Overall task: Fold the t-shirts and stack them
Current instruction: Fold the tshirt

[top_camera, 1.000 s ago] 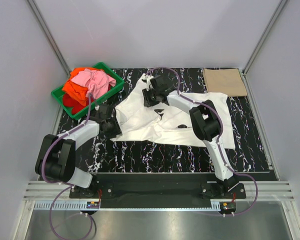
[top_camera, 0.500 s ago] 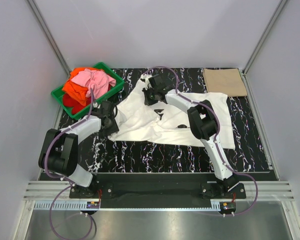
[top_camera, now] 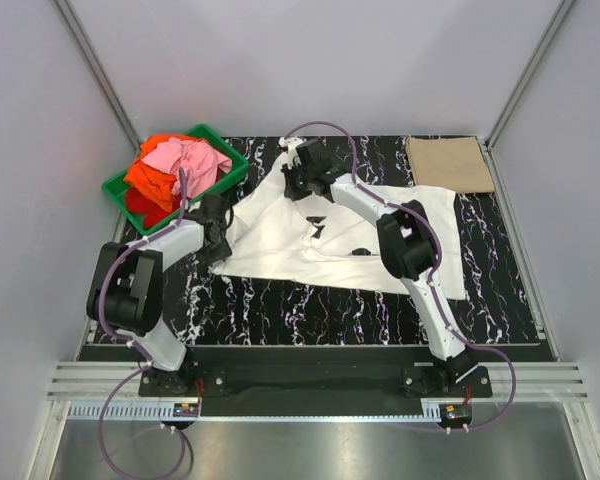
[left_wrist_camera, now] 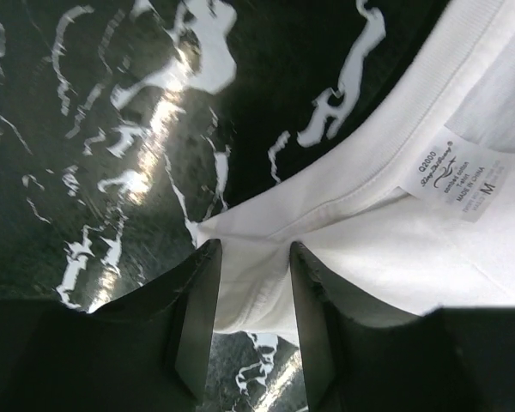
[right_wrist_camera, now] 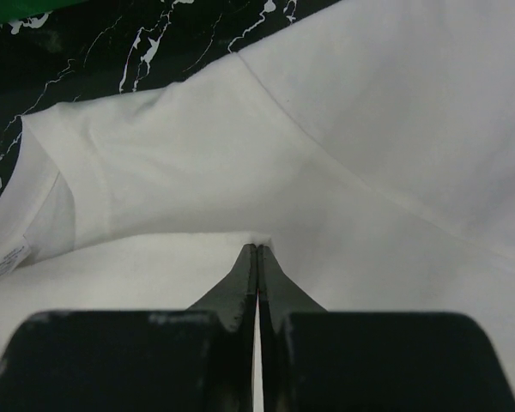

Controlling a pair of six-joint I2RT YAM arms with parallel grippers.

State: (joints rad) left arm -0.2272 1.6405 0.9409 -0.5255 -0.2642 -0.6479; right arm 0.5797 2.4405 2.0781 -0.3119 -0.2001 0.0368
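Observation:
A white t-shirt [top_camera: 325, 235] with small black marks lies spread on the black marbled table [top_camera: 280, 305]. My left gripper [top_camera: 220, 218] is at the shirt's left edge. In the left wrist view its jaws [left_wrist_camera: 253, 257] stand apart, open, with the white hem [left_wrist_camera: 257, 292] lying loose between them, near the neck label [left_wrist_camera: 459, 176]. My right gripper [top_camera: 298, 182] is at the shirt's far edge. It is shut [right_wrist_camera: 257, 251] on a small ridge of the white t-shirt [right_wrist_camera: 326, 129]. A folded tan t-shirt [top_camera: 448, 163] lies at the far right.
A green crate [top_camera: 230, 172] at the far left holds crumpled pink [top_camera: 185, 160], orange [top_camera: 145, 175] and red [top_camera: 140, 208] t-shirts, close to my left arm. Enclosure walls and frame posts surround the table.
The right gripper has shut on the white cloth and drawn it slightly toward the far edge. The left gripper has moved left together with the shirt's left corner, toward the crate.

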